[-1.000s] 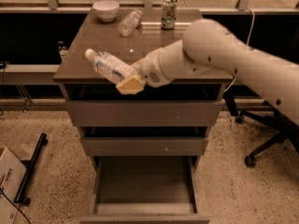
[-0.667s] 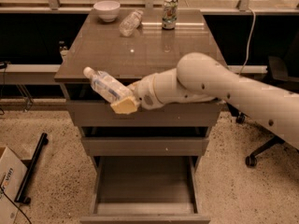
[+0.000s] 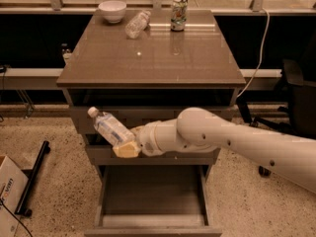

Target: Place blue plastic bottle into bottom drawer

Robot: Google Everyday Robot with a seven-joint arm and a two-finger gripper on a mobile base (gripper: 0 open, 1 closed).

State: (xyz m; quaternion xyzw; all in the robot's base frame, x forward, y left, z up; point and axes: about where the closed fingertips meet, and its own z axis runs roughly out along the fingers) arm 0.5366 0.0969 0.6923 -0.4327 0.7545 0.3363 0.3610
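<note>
Glossy brown table (image 3: 148, 58), speckled floor (image 3: 59, 191); fingers (image 3: 126, 150) clamped on tilted blue plastic bottle (image 3: 111, 127) abv open bottom drawer (image 3: 153, 201), left side.

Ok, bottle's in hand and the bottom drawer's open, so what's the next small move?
Probably lower the tool and ease it slightly right, toward the drawer's middle. It grips the blue plastic bottle near its base, cap tilted up-left, above the left side of the open bottom drawer, whose bare floor lies well below it.
</note>
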